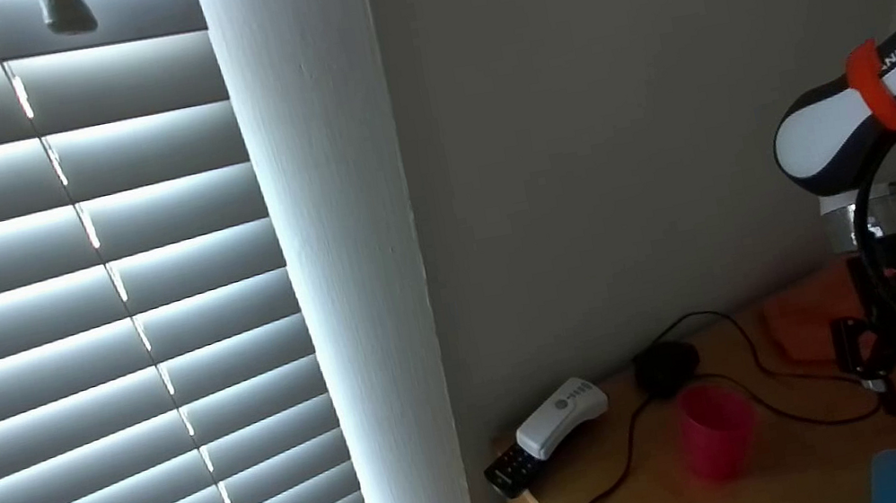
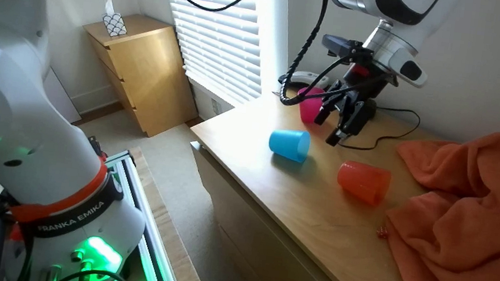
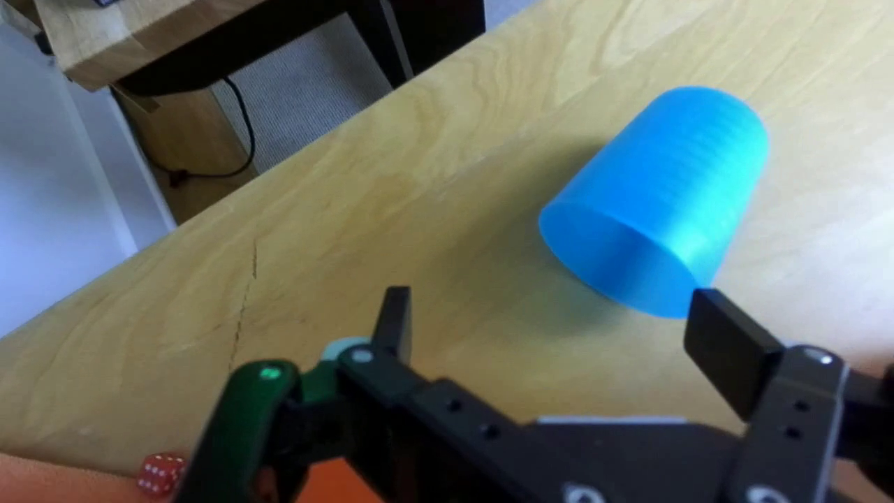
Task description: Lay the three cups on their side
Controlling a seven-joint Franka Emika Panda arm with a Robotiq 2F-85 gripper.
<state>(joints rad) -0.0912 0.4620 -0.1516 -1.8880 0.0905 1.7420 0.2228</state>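
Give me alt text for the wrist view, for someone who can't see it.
A blue cup lies on its side on a wooden tabletop, mouth toward the lower left, with the open black gripper across the bottom. A red die with white dots sits by orange cloth at lower left.

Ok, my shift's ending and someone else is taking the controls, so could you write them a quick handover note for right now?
Gripper: open, nothing held, above the wooden top.
Blue cup: lying on its side.
Orange cup: on its side, near the orange cloth.
Pink cup: upright, near a small black device.
Done: two of three laid down.
Left: lay the last one on its side.
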